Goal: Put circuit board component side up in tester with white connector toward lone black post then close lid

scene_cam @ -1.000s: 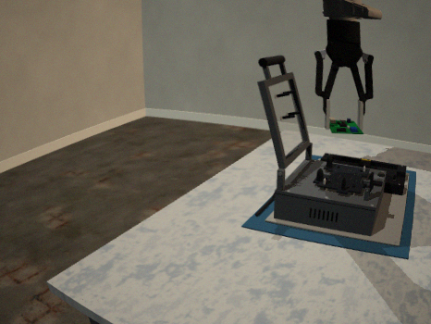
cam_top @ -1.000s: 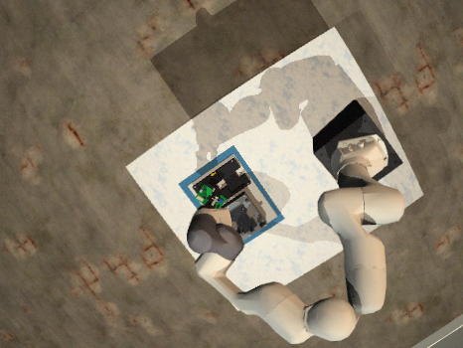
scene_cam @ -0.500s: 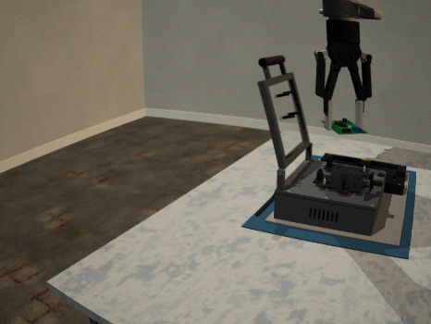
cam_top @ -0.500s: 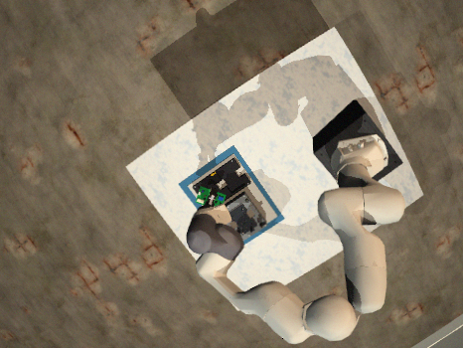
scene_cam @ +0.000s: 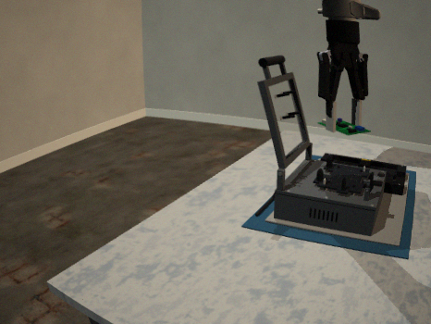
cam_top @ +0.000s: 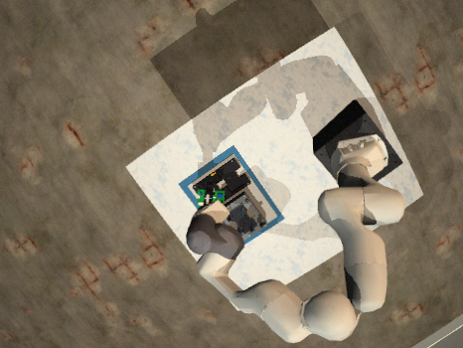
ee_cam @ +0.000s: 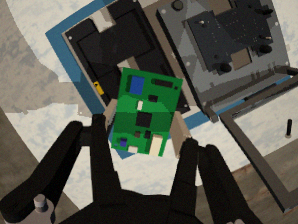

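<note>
My gripper (scene_cam: 343, 122) is shut on the green circuit board (scene_cam: 344, 127) and holds it level, high above the blue mat. In the wrist view the board (ee_cam: 144, 113) sits between the fingertips, component side up, with its white connector (ee_cam: 156, 147) at the end nearest the wrist. The black tray (ee_cam: 113, 43) lies below it. The grey tester (scene_cam: 339, 194) stands on the mat with its lid (scene_cam: 284, 113) raised upright. The tester bed (ee_cam: 226, 26) is at the upper right of the wrist view. In the overhead view the board (cam_top: 214, 196) hangs over the tray.
The blue mat (scene_cam: 333, 231) lies on the white table. The raised lid frame with its black handle (scene_cam: 272, 60) stands left of my gripper, close to it. The arm's base (cam_top: 357, 144) sits on a black plate at the table's right-hand edge in the overhead view.
</note>
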